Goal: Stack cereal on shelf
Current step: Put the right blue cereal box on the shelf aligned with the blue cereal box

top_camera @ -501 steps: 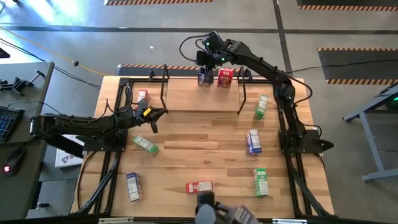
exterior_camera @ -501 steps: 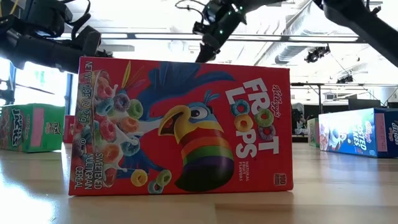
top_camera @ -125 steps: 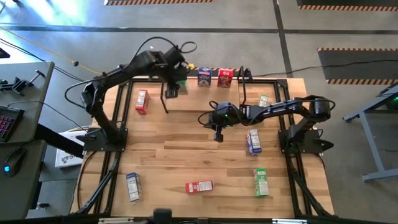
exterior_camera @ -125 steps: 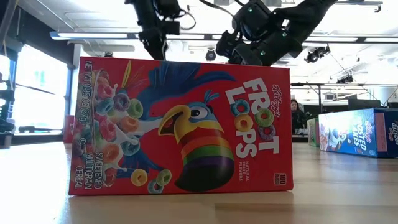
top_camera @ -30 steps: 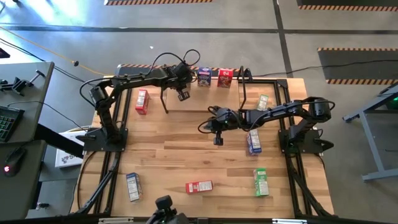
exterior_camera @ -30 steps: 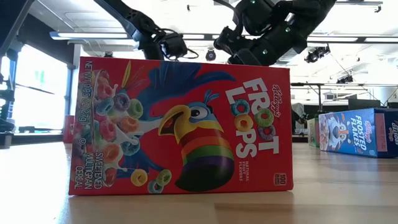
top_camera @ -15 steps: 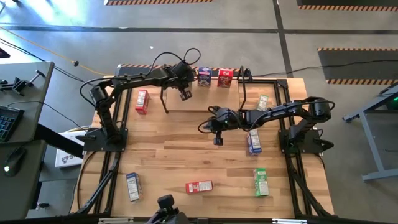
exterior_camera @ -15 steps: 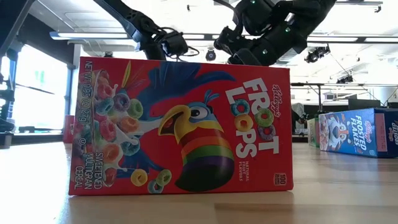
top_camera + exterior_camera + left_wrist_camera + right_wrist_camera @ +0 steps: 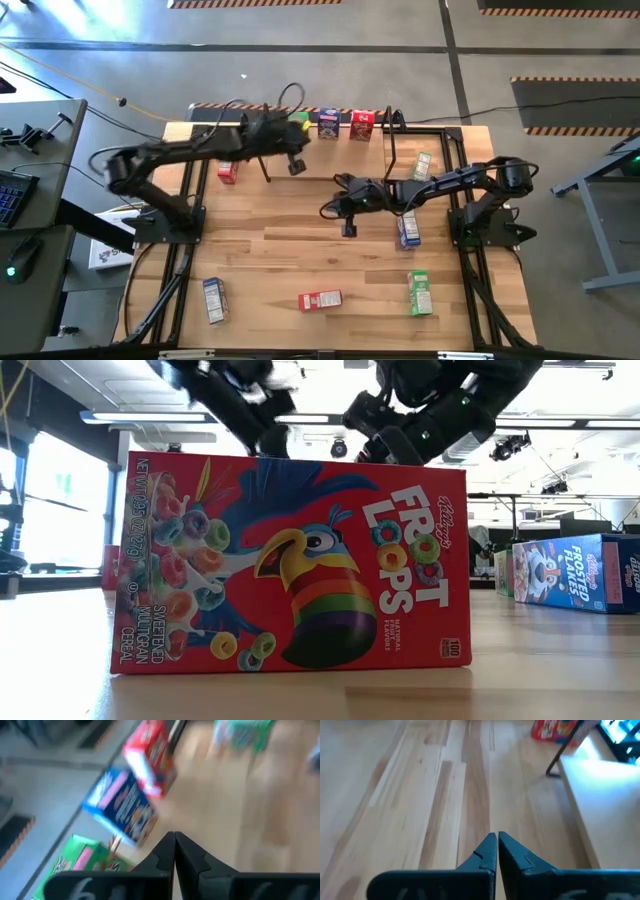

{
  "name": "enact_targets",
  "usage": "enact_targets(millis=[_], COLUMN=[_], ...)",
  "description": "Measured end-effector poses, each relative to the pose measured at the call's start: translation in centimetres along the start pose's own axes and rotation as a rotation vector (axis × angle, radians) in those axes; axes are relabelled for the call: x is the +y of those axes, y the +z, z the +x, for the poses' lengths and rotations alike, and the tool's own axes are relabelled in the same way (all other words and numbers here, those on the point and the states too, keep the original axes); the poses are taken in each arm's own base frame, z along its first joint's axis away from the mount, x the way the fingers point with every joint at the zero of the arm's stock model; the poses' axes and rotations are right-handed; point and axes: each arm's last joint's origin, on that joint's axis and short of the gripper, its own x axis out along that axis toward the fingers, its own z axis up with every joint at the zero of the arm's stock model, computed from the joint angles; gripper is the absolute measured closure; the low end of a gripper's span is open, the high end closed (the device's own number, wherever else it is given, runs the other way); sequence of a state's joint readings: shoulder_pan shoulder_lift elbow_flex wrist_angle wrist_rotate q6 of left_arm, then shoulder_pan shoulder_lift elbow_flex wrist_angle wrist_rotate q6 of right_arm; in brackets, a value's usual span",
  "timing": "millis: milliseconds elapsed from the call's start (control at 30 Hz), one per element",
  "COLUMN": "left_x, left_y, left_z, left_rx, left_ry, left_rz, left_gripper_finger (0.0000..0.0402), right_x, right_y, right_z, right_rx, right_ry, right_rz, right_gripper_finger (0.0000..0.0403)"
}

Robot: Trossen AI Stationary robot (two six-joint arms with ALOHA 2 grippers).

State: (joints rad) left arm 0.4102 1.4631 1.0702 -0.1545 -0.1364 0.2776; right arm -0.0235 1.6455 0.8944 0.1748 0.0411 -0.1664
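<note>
The shelf [image 9: 330, 158] is a light board between two black hoops at the table's far side. Three cereal boxes stand along its far edge: green [image 9: 298, 120], blue [image 9: 328, 124] and red [image 9: 361, 124]. The left wrist view shows them blurred: green [image 9: 85, 865], blue [image 9: 122, 810], red [image 9: 150, 757]. My left gripper [image 9: 296, 166] [image 9: 174, 845] hangs shut and empty above the shelf's left part, near of those boxes. My right gripper [image 9: 347, 230] [image 9: 496, 845] is shut and empty over bare table, just near of the shelf.
Loose boxes lie on the table [image 9: 300, 250]: red [image 9: 228, 172] at far left, green [image 9: 422, 165] and blue [image 9: 407, 228] at right, green [image 9: 419, 293], red [image 9: 320, 300] [image 9: 290, 560] and blue [image 9: 213, 300] along the near side. Bare wood lies between them.
My left arm has swung toward the row of boxes on the shelf. Its gripper has gone up and toward the table's far edge, tipping closer to level, and has stayed shut. A green box from the table's left part now stands on the shelf; the other boxes have kept their places.
</note>
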Motion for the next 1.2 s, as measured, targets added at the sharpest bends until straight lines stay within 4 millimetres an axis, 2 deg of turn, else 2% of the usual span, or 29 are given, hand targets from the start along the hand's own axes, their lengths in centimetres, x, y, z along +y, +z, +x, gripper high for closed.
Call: enact_targets(millis=[167,300,400,533,633,733,833,1000,1100,1200], left_x=[-2.6,-3.9,-4.5,-5.3,-5.7,-5.8,-5.8,-6.2,-6.5,-6.7], left_y=[-0.6,-2.4,-4.3,-6.9,-8.2,-8.6,-8.5,-8.5,-8.4,-8.4], left_z=[-4.5,-6.9,-8.0,-8.8,-9.2,-9.5,-9.7,-9.8,-9.9,-10.0], left_rx=[-0.234,-0.359,-0.422,-0.511,-0.562,-0.580,-0.591,-0.594,-0.596,-0.598], left_ry=[-0.039,-0.067,-0.083,-0.098,-0.105,-0.110,-0.124,-0.147,-0.165,-0.180], left_rz=[-0.050,-0.100,-0.140,-0.172,-0.180,-0.181,-0.203,-0.200,-0.205,-0.207], left_gripper_finger=[0.0401,0.0401,0.0401,0.0401,0.0401,0.0401,0.0401,0.0401,0.0401,0.0401], right_x=[1.0,2.6,4.3,7.3,9.4,10.8,11.9,13.3,13.4,13.3], right_y=[1.3,2.1,2.1,2.0,1.4,0.6,-0.3,-1.8,-3.4,-4.8], right_z=[0.0,0.6,0.8,0.0,-1.5,-4.0,-7.2,-12.4,-14.3,-15.5], right_rx=[-0.124,-0.229,-0.238,-0.206,-0.128,-0.033,0.064,0.198,0.312,0.450], right_ry=[-0.068,-0.134,-0.204,-0.332,-0.377,-0.352,-0.318,-0.293,-0.373,-0.477], right_rz=[-0.016,-0.009,-0.004,0.031,0.082,0.240,0.418,0.653,0.755,0.845], right_gripper_finger=[0.0403,0.0403,0.0403,0.0403,0.0402,0.0393,0.0357,0.0252,0.0187,0.0141])
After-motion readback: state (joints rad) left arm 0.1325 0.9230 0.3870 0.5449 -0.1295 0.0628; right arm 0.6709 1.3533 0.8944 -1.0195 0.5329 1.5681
